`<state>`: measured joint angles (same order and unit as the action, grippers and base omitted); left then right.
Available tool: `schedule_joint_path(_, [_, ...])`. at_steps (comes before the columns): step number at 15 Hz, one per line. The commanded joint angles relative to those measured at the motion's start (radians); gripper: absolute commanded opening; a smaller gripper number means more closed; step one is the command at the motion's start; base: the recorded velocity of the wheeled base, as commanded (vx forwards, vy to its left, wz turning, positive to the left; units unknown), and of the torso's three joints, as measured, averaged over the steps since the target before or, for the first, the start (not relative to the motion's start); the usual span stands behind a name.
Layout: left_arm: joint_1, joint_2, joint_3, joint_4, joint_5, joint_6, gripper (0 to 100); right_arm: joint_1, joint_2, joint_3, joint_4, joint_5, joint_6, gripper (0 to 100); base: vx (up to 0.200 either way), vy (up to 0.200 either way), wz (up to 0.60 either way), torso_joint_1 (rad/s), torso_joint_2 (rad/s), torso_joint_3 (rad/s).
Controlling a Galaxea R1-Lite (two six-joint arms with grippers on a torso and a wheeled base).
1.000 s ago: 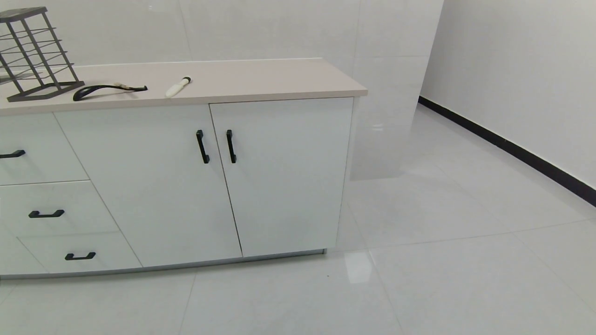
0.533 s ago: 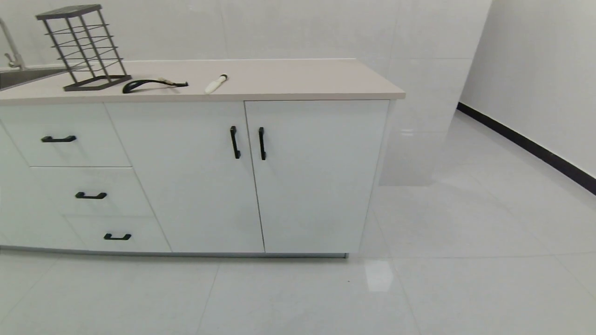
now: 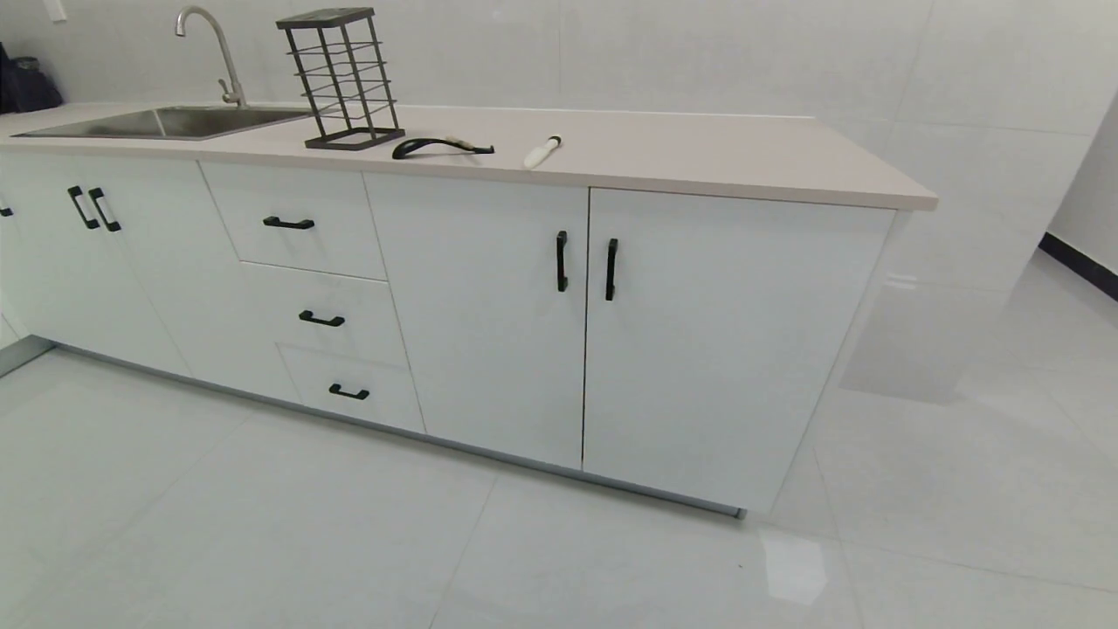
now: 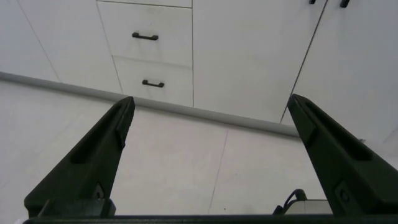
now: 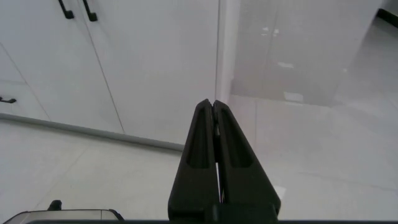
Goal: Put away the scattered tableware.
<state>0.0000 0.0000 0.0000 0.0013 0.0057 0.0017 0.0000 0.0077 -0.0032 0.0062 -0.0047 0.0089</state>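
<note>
Lying near counter (image 3: 699, 162) front edge, just right of rack (image 3: 341, 79): black utensil (image 3: 441, 147), white utensil (image 3: 541, 151); left gripper (image 4: 211, 102) spread, right gripper (image 5: 213, 106) pressed together, both facing cabinets (image 4: 249, 50)

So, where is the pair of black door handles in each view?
Head view: door handles at mid-picture, below the countertop.
Left wrist view: only their lower ends, at the picture's edge.
Right wrist view: also cut by the picture's edge.
Shared landmark: the grey strip under the cabinet.
</note>
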Motion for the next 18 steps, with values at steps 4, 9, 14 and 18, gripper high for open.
schedule_joint_path(4, [0.000, 0.000, 0.000, 0.000, 0.000, 0.000, 100, 0.000, 0.005, 0.000, 0.000, 0.000, 0.000, 0, 0.200, 0.050, 0.00, 0.002, 0.00, 0.000])
schedule_joint_path(9, [0.000, 0.000, 0.000, 0.000, 0.000, -0.002, 100, 0.000, 0.005, 0.000, 0.000, 0.000, 0.000, 0, 0.040, 0.200, 0.00, 0.004, 0.00, 0.000])
schedule_joint_path(14, [0.000, 0.000, 0.000, 0.000, 0.000, -0.003, 100, 0.000, 0.005, 0.000, 0.000, 0.000, 0.000, 0, 0.000, 0.200, 0.00, 0.002, 0.01, 0.002])
schedule_joint_path(18, [0.000, 0.000, 0.000, 0.000, 0.000, -0.003, 100, 0.000, 0.005, 0.000, 0.000, 0.000, 0.000, 0, 0.200, 0.200, 0.00, 0.000, 0.00, 0.007])
